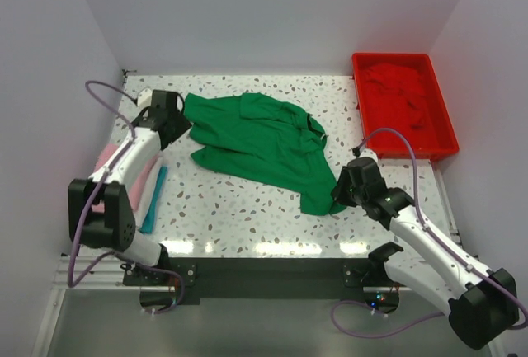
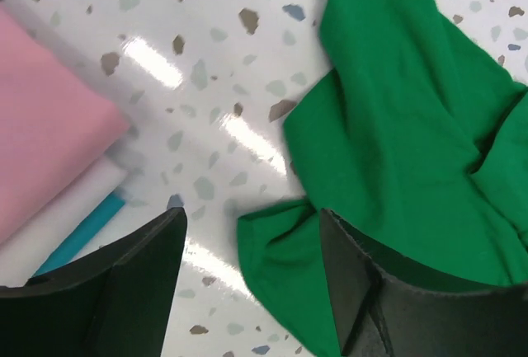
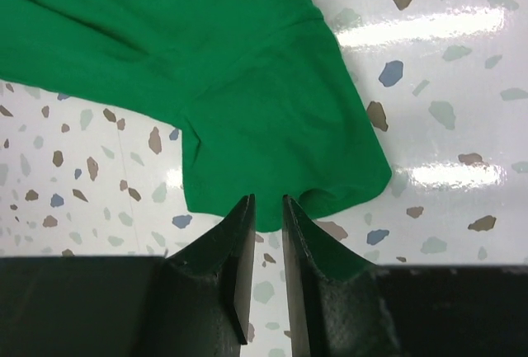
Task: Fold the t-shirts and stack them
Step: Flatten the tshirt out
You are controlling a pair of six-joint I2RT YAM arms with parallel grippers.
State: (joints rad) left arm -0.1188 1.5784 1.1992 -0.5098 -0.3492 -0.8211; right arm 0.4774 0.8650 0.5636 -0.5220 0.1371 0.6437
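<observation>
Shirt: green t-shirt (image 1: 256,138) is lying rumpled, left of red tray (image 1: 392,55).
Right gripper (image 3: 268,200): nearly closed, hovering near the hem nearest the tray.
Left gripper (image 2: 252,217): gaping wide, gripping nothing, hovering over the edge farthest from the tray.

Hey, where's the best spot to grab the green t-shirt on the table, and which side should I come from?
Probably its near right corner: there the green t-shirt lies flat and thin with its edge free on the table, unlike the bunched middle. Come in low from the near right, where the right gripper is, fingers across the hem.
</observation>
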